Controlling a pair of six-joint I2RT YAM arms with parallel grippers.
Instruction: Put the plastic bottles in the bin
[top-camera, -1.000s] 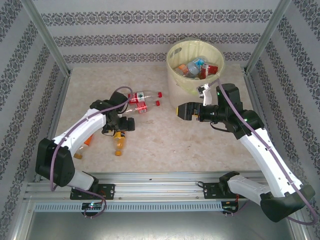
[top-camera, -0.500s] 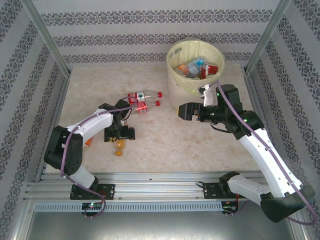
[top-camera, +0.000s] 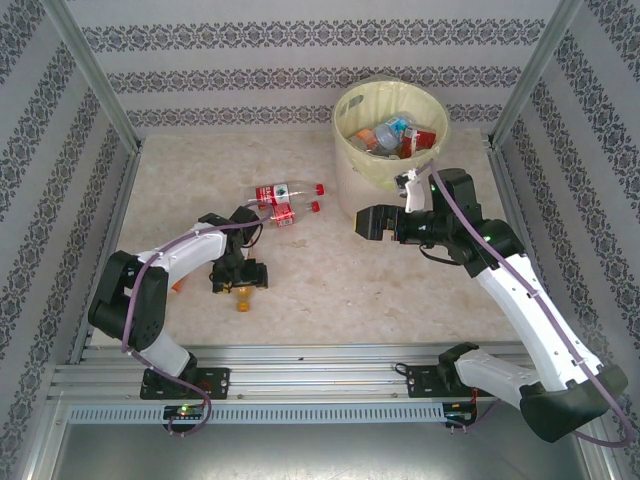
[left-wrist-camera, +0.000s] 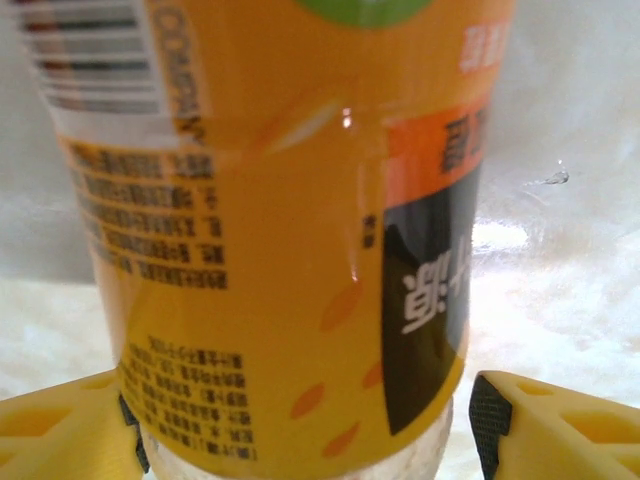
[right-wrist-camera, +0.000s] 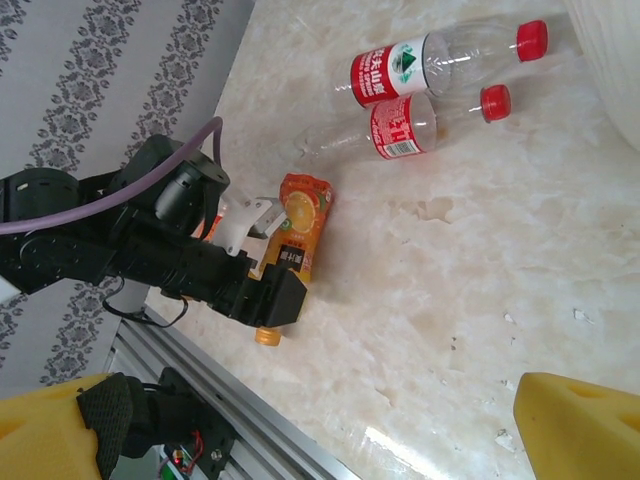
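The left gripper (top-camera: 240, 277) straddled the orange bottle (left-wrist-camera: 280, 250) lying well left of the bin (top-camera: 352, 160), pads at its sides though an actual grip could not be told, while the right gripper (top-camera: 368, 221) hung wide open and empty just before that bin.

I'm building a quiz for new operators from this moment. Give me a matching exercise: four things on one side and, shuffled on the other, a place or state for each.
Things:
1. orange bottle
2. red-labelled bottles
3. bin
4. right gripper

Places or states:
A. open, nothing between its fingers
B. lying side by side on the table
C. between the fingers of the left gripper
D. at the back of the table, partly filled

Pairs: 1-C, 2-B, 3-D, 4-A
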